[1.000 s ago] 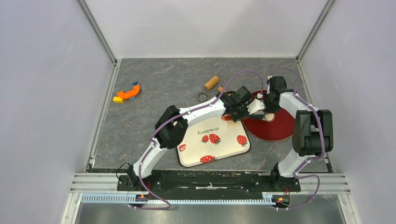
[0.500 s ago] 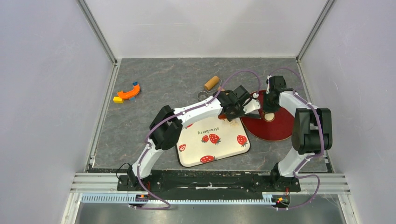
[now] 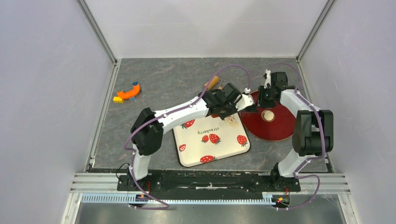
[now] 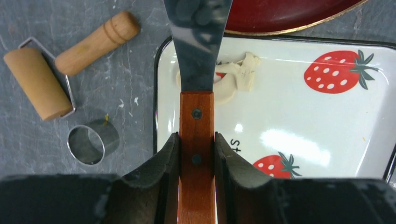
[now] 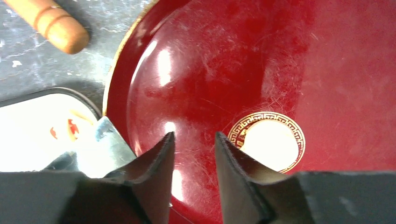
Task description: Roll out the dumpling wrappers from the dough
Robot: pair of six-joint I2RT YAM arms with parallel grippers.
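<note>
Two grippers hung over the grey table (image 3: 154, 88). The left gripper (image 4: 196, 140) pinched the wooden handle of a metal spatula (image 4: 198, 42). Its blade covered the middle of the dough (image 4: 236, 77), a ragged pale piece lying in the strawberry-print tray (image 4: 327, 126) near the corner closest to the red plate (image 5: 224, 60). How much dough lay under the blade could not be made out. The right gripper (image 5: 194, 137) hovered above the plate, fingers spread with nothing between them. One finger cut off the edge of what looked like a round dumpling wrapper (image 5: 275, 140) at the plate's centre. A wooden roller (image 4: 37, 81) and a metal ring cutter (image 4: 93, 142) sat beside the tray; from above, the left arm hid part of the roller.
</note>
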